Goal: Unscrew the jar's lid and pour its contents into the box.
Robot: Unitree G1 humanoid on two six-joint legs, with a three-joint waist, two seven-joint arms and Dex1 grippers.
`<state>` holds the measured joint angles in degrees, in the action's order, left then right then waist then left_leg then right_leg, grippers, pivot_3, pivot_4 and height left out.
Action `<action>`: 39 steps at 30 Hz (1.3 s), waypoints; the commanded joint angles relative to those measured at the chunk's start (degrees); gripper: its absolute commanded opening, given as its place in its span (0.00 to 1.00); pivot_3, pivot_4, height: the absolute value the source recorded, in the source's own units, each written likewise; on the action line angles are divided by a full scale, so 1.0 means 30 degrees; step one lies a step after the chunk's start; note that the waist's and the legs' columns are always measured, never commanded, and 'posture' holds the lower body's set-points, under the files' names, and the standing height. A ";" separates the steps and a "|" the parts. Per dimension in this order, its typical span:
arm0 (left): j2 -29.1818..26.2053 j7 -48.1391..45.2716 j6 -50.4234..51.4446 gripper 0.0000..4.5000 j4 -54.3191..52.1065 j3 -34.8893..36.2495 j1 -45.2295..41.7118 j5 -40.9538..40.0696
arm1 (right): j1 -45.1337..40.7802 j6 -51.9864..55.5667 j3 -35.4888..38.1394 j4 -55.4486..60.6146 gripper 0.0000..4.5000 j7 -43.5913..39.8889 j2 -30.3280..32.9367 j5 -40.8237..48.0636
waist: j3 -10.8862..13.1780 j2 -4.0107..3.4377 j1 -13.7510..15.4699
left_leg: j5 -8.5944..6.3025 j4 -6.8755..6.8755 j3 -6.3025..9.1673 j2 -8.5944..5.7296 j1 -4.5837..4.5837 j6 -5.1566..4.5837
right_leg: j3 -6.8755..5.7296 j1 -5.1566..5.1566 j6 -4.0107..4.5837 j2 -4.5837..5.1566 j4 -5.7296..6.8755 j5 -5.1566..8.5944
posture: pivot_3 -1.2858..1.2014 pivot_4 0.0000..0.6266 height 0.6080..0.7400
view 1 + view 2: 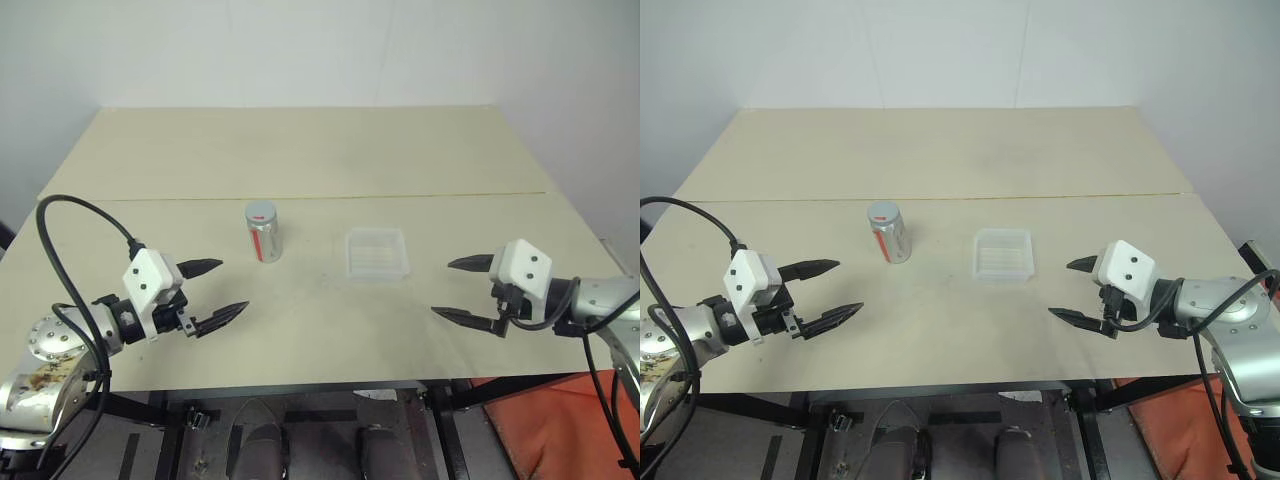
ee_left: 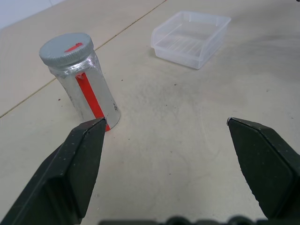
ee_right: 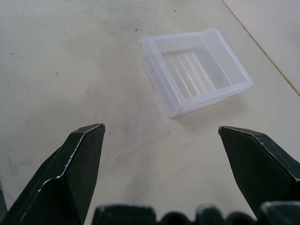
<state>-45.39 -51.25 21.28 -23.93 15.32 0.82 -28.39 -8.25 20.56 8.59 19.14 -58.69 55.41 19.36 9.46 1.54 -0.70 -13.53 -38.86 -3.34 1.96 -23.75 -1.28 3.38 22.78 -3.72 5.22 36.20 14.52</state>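
The small upright silvery jar with its red-and-white label stood near the middle of the pale beige bench, its flat round grey lid seated on the mouth and carrying a small red mark. The shallow clear plastic box with rounded corners lay just to the jar's right, apart from it.

The left gripper hung above the near left part of the bench with its two black fingers spread wide and nothing between them; it was well short of the jar and aimed toward it. The right gripper was likewise released and empty, at the near right, aimed toward the box and apart from it.

The step in hand was judged to be the opening approach: no grasp had been made and the lid was still on. To do it well, one gripper should close on the jar's body low down, below the lid's rim, so that the jar is kept upright and cannot spin; the other should then take the lid squarely across its width and turn it. The jar is narrow and looked liable to tip if struck by a finger on the way in, so a level, centred entry is advised.

As to containers: the box was seen empty, its ribbed floor bare. The jar's contents could not be made out through the label and the closed lid.
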 commanded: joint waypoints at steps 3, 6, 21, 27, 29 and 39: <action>0.0138 0.0053 -0.0658 1.00 -0.0144 0.0173 0.0048 0.0232 | -0.0379 -0.0007 0.0433 0.0426 1.00 0.0072 0.0177 0.0135 | 0.0000 0.0000 0.0000 | 0.0000 0.0000 0.0001 -0.0001 0.0000 0.0000 | 0.0000 0.0000 0.0000 0.0001 0.0000 0.0000 | 0.52 0.24 1.00; 0.0214 0.0095 -0.0775 1.00 0.0042 0.0068 -0.0039 0.0414 | -0.0512 0.0084 0.0379 0.0489 1.00 0.0108 0.0165 0.0161 | 0.0000 0.0000 0.0000 | 0.0000 0.0000 0.0001 -0.0001 0.0000 0.0000 | 0.0000 0.0000 0.0000 0.0000 0.0001 0.0000 | 0.52 0.24 1.00; 0.2515 0.3632 -0.2057 1.00 -0.0111 -0.0531 0.0112 0.2743 | -0.0533 0.0285 0.0255 0.0799 1.00 -0.0082 0.0185 0.0213 | -0.0001 0.0001 0.0007 | 0.0000 -0.0002 0.0007 -0.0002 -0.0001 0.0000 | 0.0000 -0.0007 -0.0003 0.0003 -0.0003 -0.0002 | 0.52 0.24 1.00; 0.7269 0.8253 -0.4443 1.00 0.0775 -0.1900 -0.0813 0.5391 | -0.1214 0.0330 -0.0578 0.0890 1.00 -0.0143 -0.0284 0.0388 | -0.0002 0.0004 0.0064 | 0.0000 -0.0027 0.0028 -0.0010 0.0007 0.0000 | -0.0002 -0.0050 -0.0022 0.0007 -0.0016 -0.0026 | 0.52 0.24 1.00; 0.8261 0.8981 -0.5135 1.00 0.1647 -0.2601 -0.1238 0.6151 | -0.1506 0.0328 -0.0957 0.0870 1.00 -0.0139 -0.0515 0.0299 | -0.0004 0.0008 0.0073 | 0.0000 -0.0029 0.0031 -0.0014 0.0031 0.0000 | -0.0002 -0.0073 -0.0023 0.0002 -0.0013 -0.0027 | 0.52 0.24 1.00; 1.1718 1.2476 -0.7425 1.00 0.6252 -0.4481 -0.4130 0.8749 | -0.1791 0.0573 -0.1211 0.1178 1.00 0.0566 -0.1031 0.0089 | -0.0005 0.0011 0.0272 | -0.0001 -0.0033 0.0040 -0.0039 0.0069 -0.0004 | -0.0003 -0.0134 -0.0038 0.0015 -0.0047 -0.0038 | 0.52 0.24 1.00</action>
<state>-10.64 -15.13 0.30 -5.11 1.79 -10.45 -2.18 -13.33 21.73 3.45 20.68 -58.10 52.19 19.30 9.45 1.57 0.12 -13.53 -38.96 -3.21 1.85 -23.56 -1.29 3.37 22.39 -3.84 5.26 36.06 14.40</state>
